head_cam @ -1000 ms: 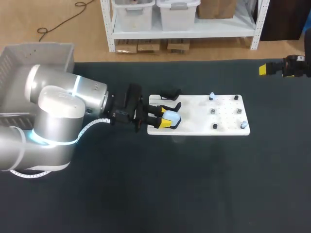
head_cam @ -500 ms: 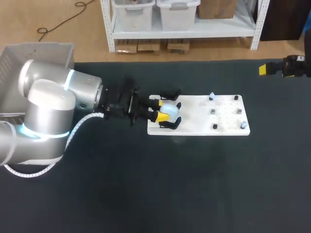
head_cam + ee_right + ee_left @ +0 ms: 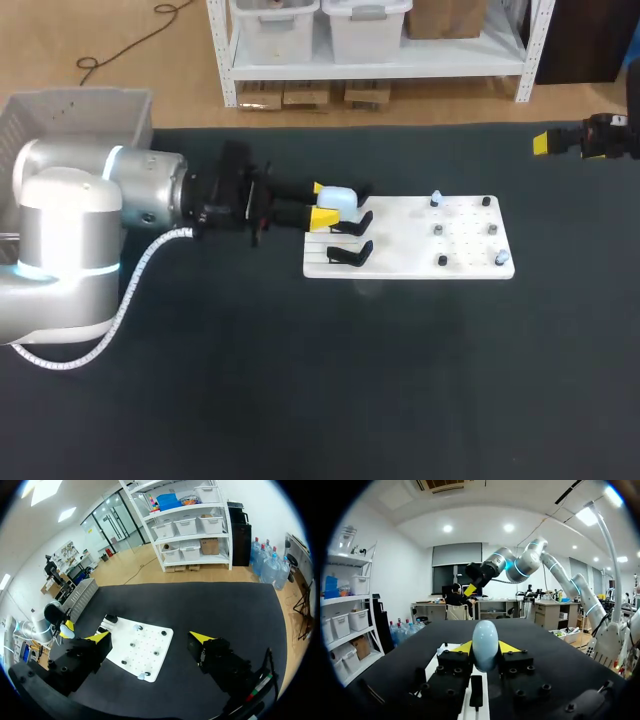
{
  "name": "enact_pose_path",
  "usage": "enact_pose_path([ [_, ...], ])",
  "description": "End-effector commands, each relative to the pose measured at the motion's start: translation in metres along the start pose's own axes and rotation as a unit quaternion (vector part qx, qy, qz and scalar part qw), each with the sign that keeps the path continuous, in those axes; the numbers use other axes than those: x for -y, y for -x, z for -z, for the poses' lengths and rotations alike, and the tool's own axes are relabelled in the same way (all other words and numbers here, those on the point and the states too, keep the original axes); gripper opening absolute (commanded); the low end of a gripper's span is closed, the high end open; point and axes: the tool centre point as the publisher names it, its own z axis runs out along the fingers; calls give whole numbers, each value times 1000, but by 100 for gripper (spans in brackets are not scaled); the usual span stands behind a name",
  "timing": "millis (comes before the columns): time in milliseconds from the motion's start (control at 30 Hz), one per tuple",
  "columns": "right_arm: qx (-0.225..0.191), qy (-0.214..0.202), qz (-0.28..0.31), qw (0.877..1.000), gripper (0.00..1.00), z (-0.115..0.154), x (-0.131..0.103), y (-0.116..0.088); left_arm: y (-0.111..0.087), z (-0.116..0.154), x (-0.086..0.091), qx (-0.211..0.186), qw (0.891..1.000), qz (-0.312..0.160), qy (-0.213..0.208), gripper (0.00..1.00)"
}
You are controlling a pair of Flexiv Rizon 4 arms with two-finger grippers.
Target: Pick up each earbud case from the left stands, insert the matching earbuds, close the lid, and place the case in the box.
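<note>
A pale blue earbud case (image 3: 340, 197) hangs above the left end of the white board (image 3: 470, 245), with my left gripper (image 3: 327, 204) shut on it. In the left wrist view the closed case (image 3: 485, 645) stands upright between the yellow tips of the left gripper (image 3: 485, 648). Two empty black stands (image 3: 349, 255) lie just under and in front of it. Small pale earbuds (image 3: 436, 198) sit on pegs at the board's right half. My right gripper (image 3: 575, 141) hovers open and empty at the far right; the right wrist view shows the right gripper (image 3: 150, 639) spread wide, well away from the board (image 3: 145, 650).
A grey box (image 3: 70, 130) stands at the table's far left, behind my left arm. Several dark pegs (image 3: 442, 261) dot the board. Another earbud (image 3: 501, 258) sits at its front right corner. The black tabletop (image 3: 400, 380) stretches bare in front of the board.
My left gripper has lifted the case off the front stand and carried it toward the board's far left corner, while the arm drew back to the left. The right arm stayed put.
</note>
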Motion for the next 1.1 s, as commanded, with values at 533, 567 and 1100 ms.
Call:
enact_pose_path([
  [533,0,0,0,1000,100,0,0,0,1,1,4,-1,1000,-1,7,0],
  [567,0,0,0,1000,100,0,0,0,1,1,4,-1,1000,-1,7,0],
  [1100,-40,26,61,997,100,19,-51,-23,6,-16,14,31,999,-18,9,0],
])
